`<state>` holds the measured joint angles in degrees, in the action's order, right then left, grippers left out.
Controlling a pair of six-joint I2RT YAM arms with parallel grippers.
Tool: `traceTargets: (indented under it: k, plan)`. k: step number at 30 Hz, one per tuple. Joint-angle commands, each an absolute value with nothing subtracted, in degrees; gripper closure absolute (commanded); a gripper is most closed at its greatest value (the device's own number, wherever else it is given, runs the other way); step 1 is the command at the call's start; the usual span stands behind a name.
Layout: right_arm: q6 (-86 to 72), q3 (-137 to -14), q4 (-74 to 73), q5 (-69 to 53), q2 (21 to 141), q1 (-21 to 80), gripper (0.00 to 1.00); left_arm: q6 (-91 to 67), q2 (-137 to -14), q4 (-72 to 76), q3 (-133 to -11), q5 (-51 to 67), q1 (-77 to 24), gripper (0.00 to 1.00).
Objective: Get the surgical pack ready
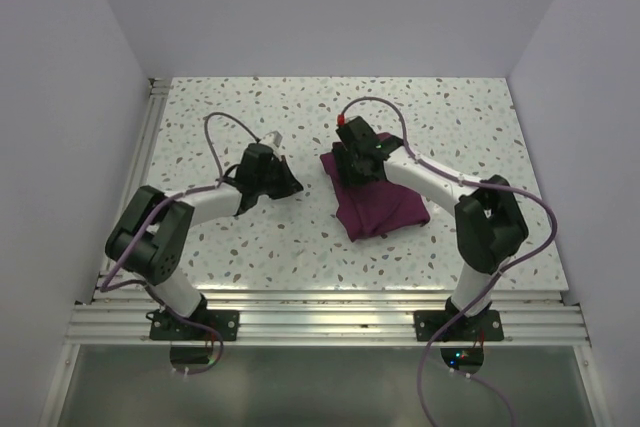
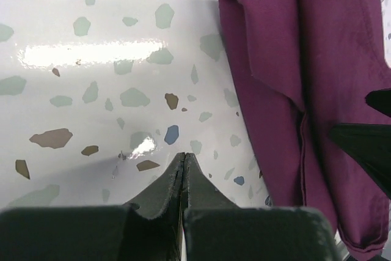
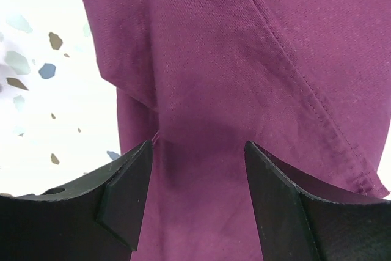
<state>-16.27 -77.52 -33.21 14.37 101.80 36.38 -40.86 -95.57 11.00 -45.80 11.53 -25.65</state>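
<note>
Already we find the surgical pack [image 1: 378, 209] folded down from a sheet into a layered bundle. It lies on the counter [image 1: 250, 107] right of centre, in front of the right arm, with its long side slanting away from the arm bases. We judge the main folding to be largely done. From the right wrist, a hemmed edge runs diagonally across the pack [image 3: 244, 59] over another layer. From the left wrist, a narrower flap sits folded over the left side of the pack [image 2: 305, 90], and its outer edge is rolled rather than pressed flat.

The bundle is not yet tidy. From above its outline is uneven, broader at the near end, and the layers do not line up squarely.

The right pincer [image 1: 355, 162] hangs over the far end of the pack. Its jaws stand apart with only cloth showing between them [image 3: 198, 148], and nothing is gripped. Whether the tips touch the fabric we cannot tell.

The left pincer [image 1: 290, 185] is pressed together and empty [image 2: 184, 157]. It sits low over bare counter, just beside the pack's left edge and apart from it.

What is left, as we read it, is finishing work: a last fold or a tuck of the loose flap, then squaring the bundle. The right arm looks placed to start that.
</note>
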Motion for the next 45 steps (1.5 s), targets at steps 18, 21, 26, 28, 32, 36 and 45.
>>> traceTargets:
  k: [18,21,26,28,32,36,45]
  plan:
    - [-13.89,-80.42,-33.13,17.58,104.68,38.67,0.37,-32.70,-83.40,-2.65,-48.61,4.46,-25.22,0.96]
    - [-13.80,-81.29,-34.27,18.81,105.99,39.02,0.41,-33.31,-83.58,1.66,-47.46,7.54,-25.22,0.88]
    - [-13.71,-83.23,-36.73,20.21,108.54,39.02,0.54,-32.26,-87.80,1.22,-49.66,15.10,-25.49,0.65]
    - [-14.06,-83.32,-36.91,20.30,108.72,39.02,0.67,-33.48,-87.02,5.96,-46.94,17.05,-25.58,0.61]
    - [-14.41,-82.00,-35.33,18.63,106.88,39.02,0.83,-34.89,-89.29,9.23,-46.49,18.54,-27.15,0.60]
    - [-14.33,-82.00,-34.98,16.09,105.03,39.02,0.99,-35.59,-95.09,10.19,-49.82,18.63,-30.49,0.62]
    - [-14.85,-80.34,-32.79,-3.39,102.31,32.88,1.00,-39.28,-105.81,11.34,-55.81,20.74,-34.10,0.74]
